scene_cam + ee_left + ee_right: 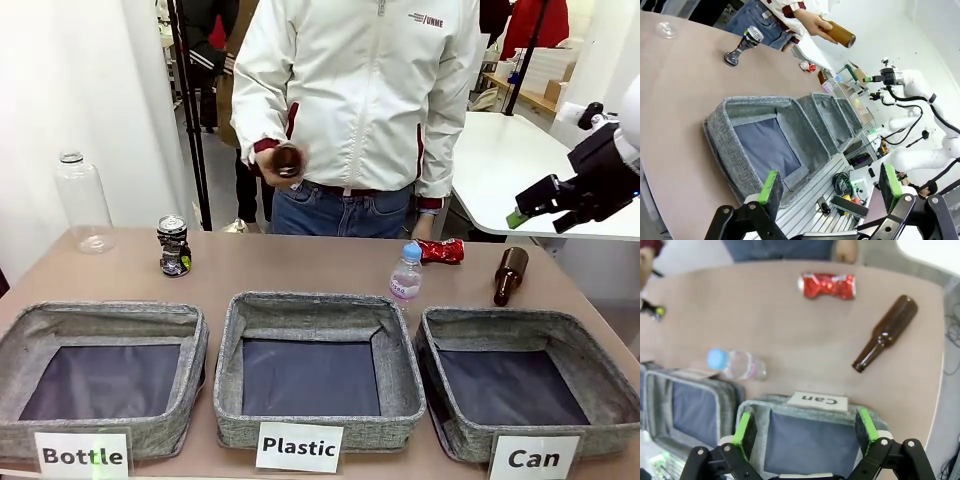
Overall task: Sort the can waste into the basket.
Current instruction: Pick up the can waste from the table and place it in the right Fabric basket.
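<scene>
The shiny red crushed can (441, 251) lies at the far side of the table, right of centre, and appears as the red can (828, 285) in the right wrist view. The black-silver can (173, 246) stands upright at the far left, seen as the black-silver can (742, 45) from the left wrist. The grey "Can" basket (500, 320) sits at the front right with nothing in it. My right gripper (535, 215) hovers open high at the right, above the Can basket (765, 412). My left gripper (831, 184) is open, over the table's front left.
The "Bottle" basket (100, 318) and "Plastic" basket (310, 303) stand left of the Can basket. A small plastic bottle (405, 272) stands behind the gap between the Plastic and Can baskets, and a brown bottle (510, 275) lies behind the Can basket. A large clear bottle (80, 200) stands far left. The person's hand holds another brown bottle (288, 160).
</scene>
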Controlling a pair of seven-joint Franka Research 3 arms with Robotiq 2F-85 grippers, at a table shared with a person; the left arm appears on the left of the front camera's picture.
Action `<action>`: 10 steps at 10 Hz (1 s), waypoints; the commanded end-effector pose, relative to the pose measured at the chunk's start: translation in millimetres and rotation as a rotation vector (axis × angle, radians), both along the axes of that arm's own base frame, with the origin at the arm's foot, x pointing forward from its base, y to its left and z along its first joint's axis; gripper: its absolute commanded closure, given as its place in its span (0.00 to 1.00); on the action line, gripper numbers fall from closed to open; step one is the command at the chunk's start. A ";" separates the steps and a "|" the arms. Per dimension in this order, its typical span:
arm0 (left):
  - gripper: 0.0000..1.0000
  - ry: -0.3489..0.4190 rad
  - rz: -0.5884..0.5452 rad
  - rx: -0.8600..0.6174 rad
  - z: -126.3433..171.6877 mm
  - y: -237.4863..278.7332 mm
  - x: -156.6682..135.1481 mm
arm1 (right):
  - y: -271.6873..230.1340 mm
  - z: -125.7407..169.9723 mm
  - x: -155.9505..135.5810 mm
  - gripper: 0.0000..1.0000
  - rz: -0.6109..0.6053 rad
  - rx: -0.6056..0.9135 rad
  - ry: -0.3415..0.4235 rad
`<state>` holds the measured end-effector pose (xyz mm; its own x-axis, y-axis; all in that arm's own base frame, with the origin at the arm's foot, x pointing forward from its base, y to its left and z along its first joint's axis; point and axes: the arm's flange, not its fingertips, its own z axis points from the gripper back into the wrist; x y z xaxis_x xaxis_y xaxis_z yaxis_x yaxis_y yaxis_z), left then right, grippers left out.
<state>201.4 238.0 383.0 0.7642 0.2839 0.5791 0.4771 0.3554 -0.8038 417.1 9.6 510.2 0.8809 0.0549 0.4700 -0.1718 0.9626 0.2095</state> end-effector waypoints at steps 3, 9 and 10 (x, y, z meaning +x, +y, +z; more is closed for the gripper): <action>0.00 -0.067 0.020 0.006 25.0 -0.2 -22.3 | 24.1 2.7 56.3 0.00 -0.033 -0.152 0.064; 0.00 0.023 -0.133 -0.041 61.1 86.9 -111.8 | 52.7 -19.9 213.5 0.00 -0.020 -0.354 0.275; 0.00 0.021 -0.147 -0.062 61.0 90.4 -114.0 | 56.1 -29.8 231.8 0.00 -0.014 -0.339 0.282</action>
